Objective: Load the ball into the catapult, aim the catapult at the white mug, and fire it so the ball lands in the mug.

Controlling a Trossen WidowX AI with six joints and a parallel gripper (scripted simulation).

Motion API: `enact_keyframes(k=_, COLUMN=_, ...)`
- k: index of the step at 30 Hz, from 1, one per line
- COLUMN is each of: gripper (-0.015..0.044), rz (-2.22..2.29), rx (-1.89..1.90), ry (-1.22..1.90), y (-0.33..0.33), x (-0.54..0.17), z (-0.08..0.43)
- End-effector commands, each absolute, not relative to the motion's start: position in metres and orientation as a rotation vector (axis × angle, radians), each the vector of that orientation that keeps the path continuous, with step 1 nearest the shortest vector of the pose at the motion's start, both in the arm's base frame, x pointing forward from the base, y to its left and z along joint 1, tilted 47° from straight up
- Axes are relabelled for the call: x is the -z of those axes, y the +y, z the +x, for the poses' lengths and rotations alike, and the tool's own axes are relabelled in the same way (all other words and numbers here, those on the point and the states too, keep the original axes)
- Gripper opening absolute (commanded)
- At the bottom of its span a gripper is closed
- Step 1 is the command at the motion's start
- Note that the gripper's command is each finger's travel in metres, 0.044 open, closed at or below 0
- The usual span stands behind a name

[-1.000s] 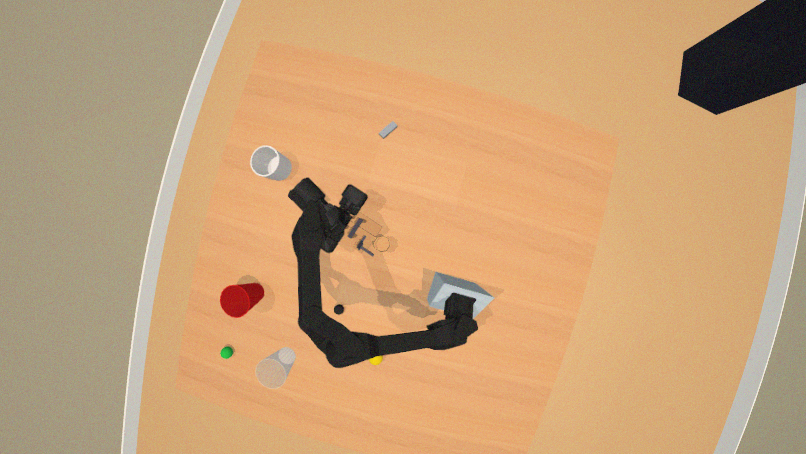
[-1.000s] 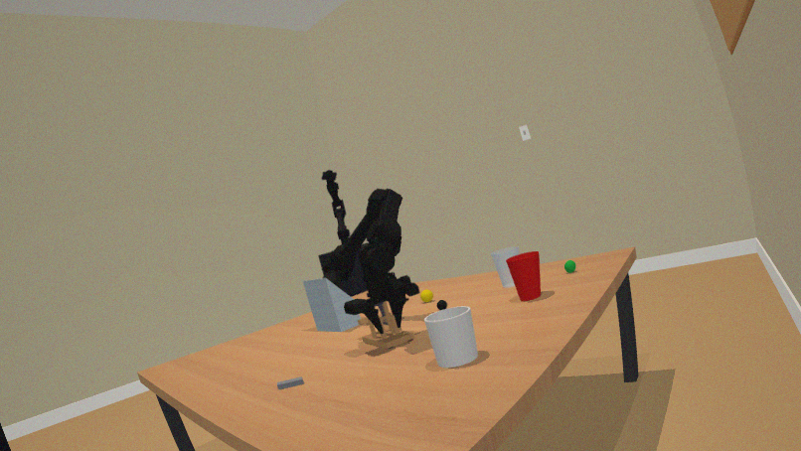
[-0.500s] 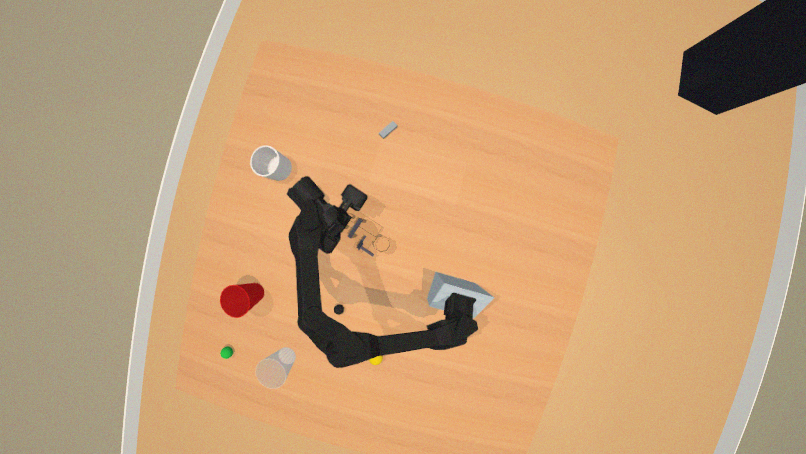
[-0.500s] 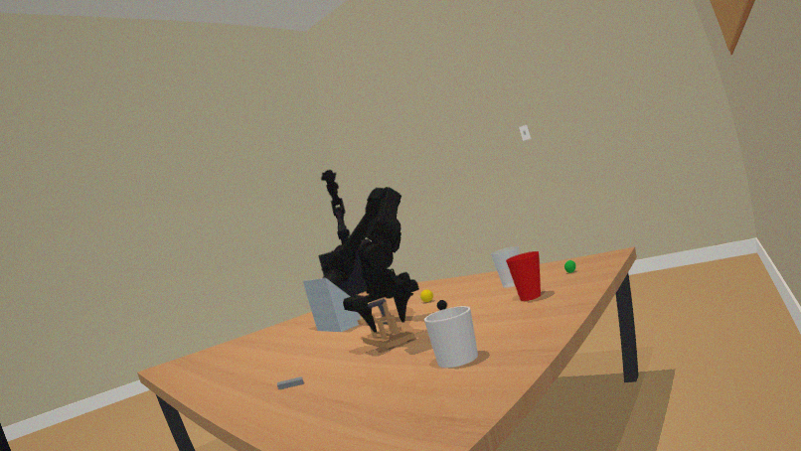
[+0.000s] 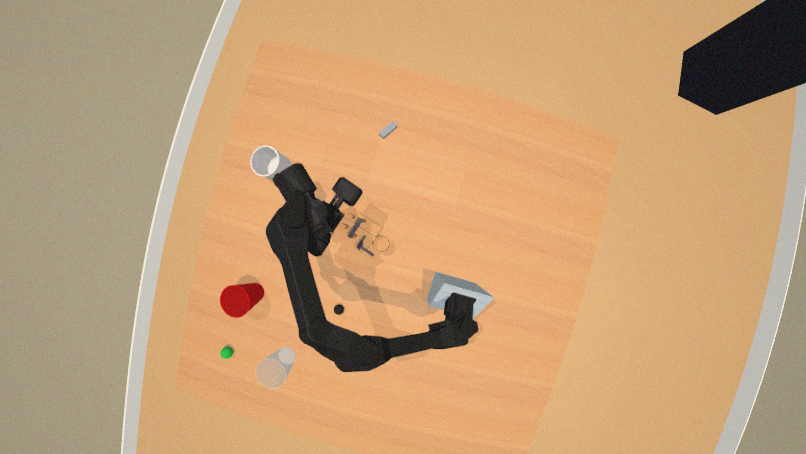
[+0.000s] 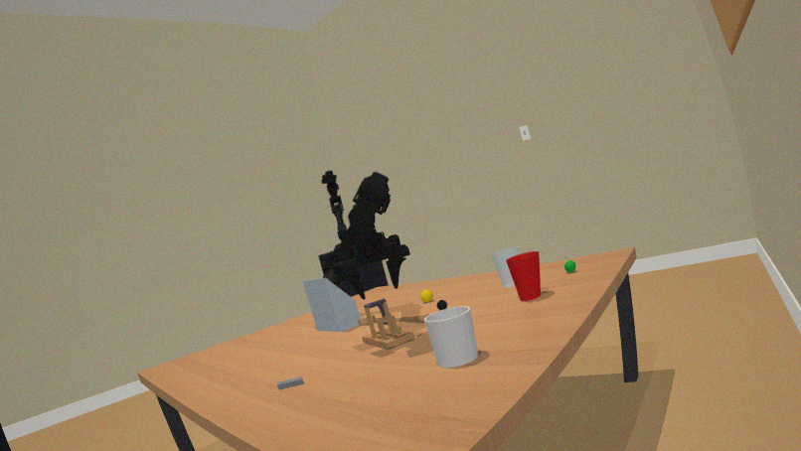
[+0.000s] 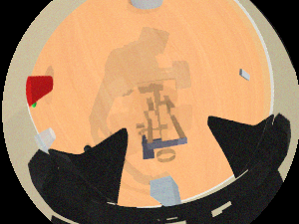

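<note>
The small wooden catapult point(image 5: 356, 227) point(image 6: 392, 338) point(image 7: 167, 143), with navy parts, stands on the table. No ball shows in its ring-shaped cup in the wrist view. My gripper point(image 6: 380, 291) point(image 7: 167, 123) is open and empty, above the catapult. The white mug point(image 5: 265, 160) point(image 6: 451, 339) point(image 7: 147, 3) stands upright, partly cut off in the wrist view. A black ball point(image 5: 338, 309) point(image 6: 442, 304), a yellow ball point(image 6: 426, 295) and a green ball point(image 5: 226, 352) point(image 6: 569, 266) lie on the table. The yellow ball is hidden in the top view.
A red cup point(image 5: 235, 300) point(image 6: 525, 276) point(image 7: 39, 89) and a pale cup point(image 5: 272, 372) point(image 6: 506, 267) point(image 7: 46, 138) stand near the green ball. A blue-grey wedge block point(image 6: 330, 305) point(image 7: 164, 189) stands by the arm's base. A small grey bar point(image 5: 388, 129) point(image 6: 290, 382) point(image 7: 244, 75) lies apart.
</note>
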State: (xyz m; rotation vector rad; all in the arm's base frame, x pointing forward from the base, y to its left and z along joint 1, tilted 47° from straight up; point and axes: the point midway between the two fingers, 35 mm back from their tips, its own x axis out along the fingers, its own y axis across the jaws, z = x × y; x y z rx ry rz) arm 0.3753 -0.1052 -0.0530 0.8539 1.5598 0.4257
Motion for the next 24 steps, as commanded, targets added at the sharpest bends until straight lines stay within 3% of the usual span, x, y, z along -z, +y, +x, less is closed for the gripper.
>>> enact_keyframes(k=1, gripper=0.0440, rz=0.843, rx=-0.411, ry=1.530, y=-0.138, x=0.025, z=0.373)
enact_keyframes(k=3, gripper=0.0440, rz=0.842, rx=-0.411, ry=1.529, y=-0.141, x=0.022, z=0.373)
enact_keyframes(k=9, gripper=0.0300, rz=0.788, rx=-0.434, ry=1.538, y=-0.080, x=0.012, z=0.385)
enact_keyframes(k=16, gripper=0.0300, rz=0.675, rx=-0.508, ry=1.493, y=0.026, x=-0.047, z=0.379)
enact_keyframes(k=24, gripper=0.0300, rz=0.618, rx=-0.654, ry=1.445, y=0.132, x=-0.098, z=0.324)
